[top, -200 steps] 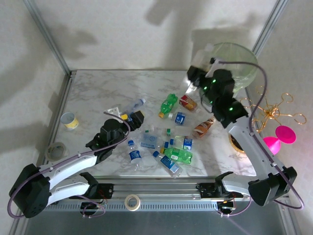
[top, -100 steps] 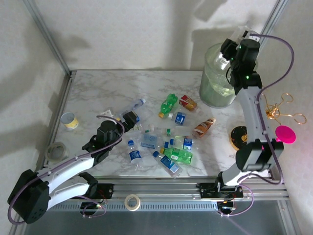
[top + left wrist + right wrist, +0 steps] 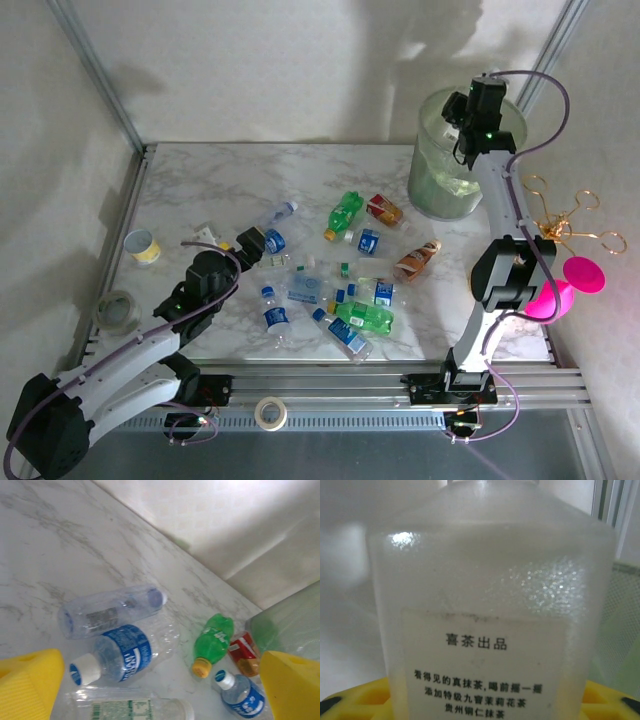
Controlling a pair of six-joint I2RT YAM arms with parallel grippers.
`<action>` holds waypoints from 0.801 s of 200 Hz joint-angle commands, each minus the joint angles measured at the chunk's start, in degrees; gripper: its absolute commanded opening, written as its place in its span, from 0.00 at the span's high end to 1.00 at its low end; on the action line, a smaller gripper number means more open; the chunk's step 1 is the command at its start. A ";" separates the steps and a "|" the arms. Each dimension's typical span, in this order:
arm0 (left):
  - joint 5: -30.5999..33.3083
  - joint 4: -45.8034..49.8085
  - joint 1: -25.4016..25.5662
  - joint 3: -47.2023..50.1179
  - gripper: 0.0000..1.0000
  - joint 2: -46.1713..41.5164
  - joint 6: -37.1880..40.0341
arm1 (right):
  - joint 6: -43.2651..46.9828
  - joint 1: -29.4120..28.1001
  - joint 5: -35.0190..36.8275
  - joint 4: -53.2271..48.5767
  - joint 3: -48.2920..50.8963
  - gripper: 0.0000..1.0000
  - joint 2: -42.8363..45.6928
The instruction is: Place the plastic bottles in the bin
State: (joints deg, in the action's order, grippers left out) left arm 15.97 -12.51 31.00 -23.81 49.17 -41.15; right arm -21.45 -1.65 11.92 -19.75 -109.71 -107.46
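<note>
Frosted bottle (image 3: 490,605): square-shouldered and translucent, with a white label in black Chinese print, seen close in my right wrist camera. It stands upright between the yellow pads (image 3: 350,702) of the right gripper (image 3: 472,118), which press on its lower sides. I log it as gripped. In the overhead view this gripper is raised above the open mouth of the bin (image 3: 435,180), which stands at the far right corner of the marble table (image 3: 200,180). The bin's pale green liner also shows at the right edge of the wrist view.

The other bottles lie loose on the table, mid-surface, most on their sides. The left wrist camera shows:
- a clear bottle (image 3: 107,612) with a blue cap
- a blue-labelled bottle (image 3: 122,655) with a white cap, just beside it
- a green bottle (image 3: 214,642) with an orange cap
- a red-labelled bottle (image 3: 242,655), touching or nearly touching the green one
- a small blue-labelled bottle (image 3: 240,692) at the lower right

Left gripper (image 3: 252,243): low over the left edge of that scatter. Its yellow fingers (image 3: 27,682) are spread wide with nothing clamped.

Non-task items: a yellow-banded cup (image 3: 143,246) and a grey tape roll (image 3: 117,308) sit at the left side, well apart from the bottles.
</note>
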 commanded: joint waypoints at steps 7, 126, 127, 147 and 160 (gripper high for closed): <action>1.27 4.94 -1.02 -1.11 0.00 0.80 2.09 | -0.61 -0.01 -0.63 -0.55 0.06 0.34 -0.55; -9.69 16.32 -0.95 -7.29 0.00 -1.48 9.20 | 4.54 -3.65 -2.61 -2.36 0.81 0.01 9.37; -9.75 16.53 -0.90 -7.34 0.00 -1.51 9.13 | 4.69 -3.90 -2.52 -2.42 0.90 0.01 9.50; -11.22 20.32 -0.30 -8.00 0.01 -1.86 7.89 | 6.81 -7.97 -0.24 -1.99 4.24 0.01 13.52; -12.05 22.42 0.85 -7.69 0.00 -2.12 5.56 | 7.20 -10.92 0.88 -0.91 7.41 0.01 16.52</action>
State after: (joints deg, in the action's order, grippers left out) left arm 6.98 3.51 30.70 -30.04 48.07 -33.91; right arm -17.32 -7.77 10.79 -22.13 -106.41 -96.97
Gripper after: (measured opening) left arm 0.995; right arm 0.987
